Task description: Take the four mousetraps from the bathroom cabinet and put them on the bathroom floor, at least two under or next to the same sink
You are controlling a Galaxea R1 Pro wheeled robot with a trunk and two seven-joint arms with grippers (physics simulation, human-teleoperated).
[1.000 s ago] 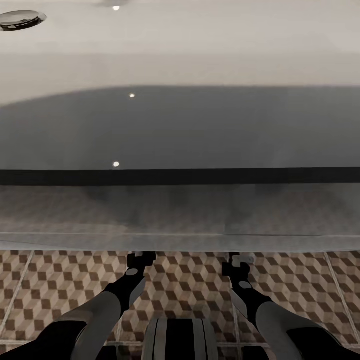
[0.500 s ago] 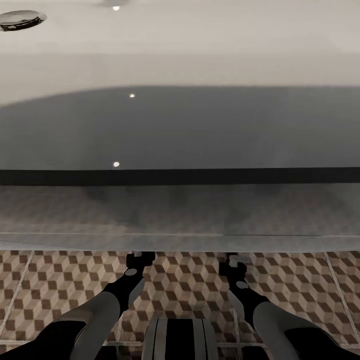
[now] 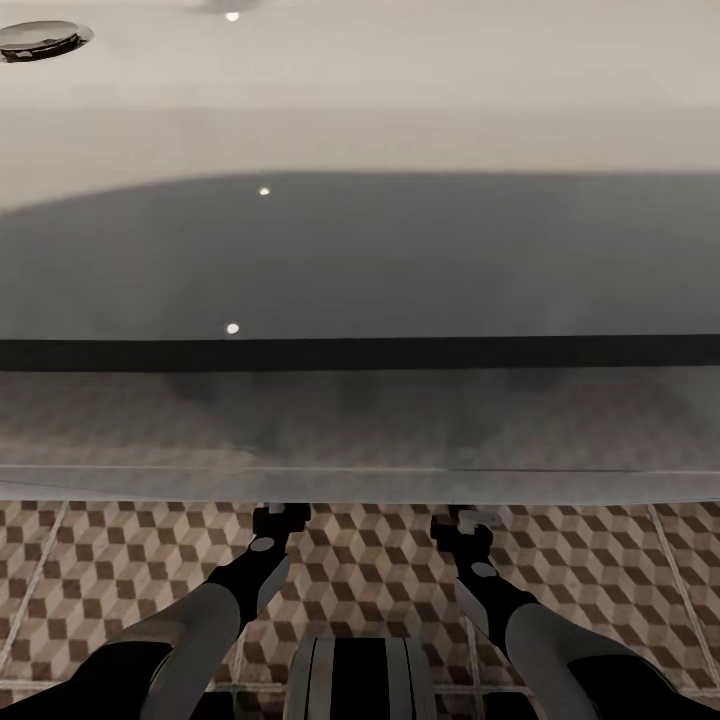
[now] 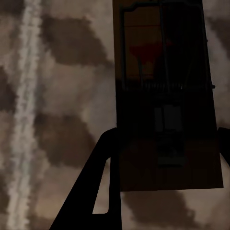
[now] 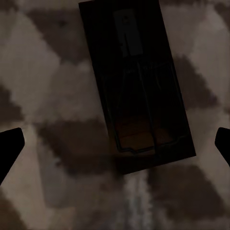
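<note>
Cube-patterned floor (image 3: 100, 570) fills the lower frame beneath the sink (image 3: 360, 250) edge. Left gripper (image 4: 163, 191) straddles a mousetrap (image 4: 165, 96), grip unclear; right gripper (image 5: 115, 143) spread wide above another trap (image 5: 139, 86) lying flat.

Both arms look the same from the head cam: pale grey rounded forearm shells, then glossy black wrist sections tapering down to the claws. Each wrist has a small round grey cap just behind the claw. The left gripper (image 3: 281, 517) is all boxy black, the right gripper (image 3: 462, 524) is black with a little light grey piece at its tip. Between the arms sits a black trunk block with grey stripes.
</note>
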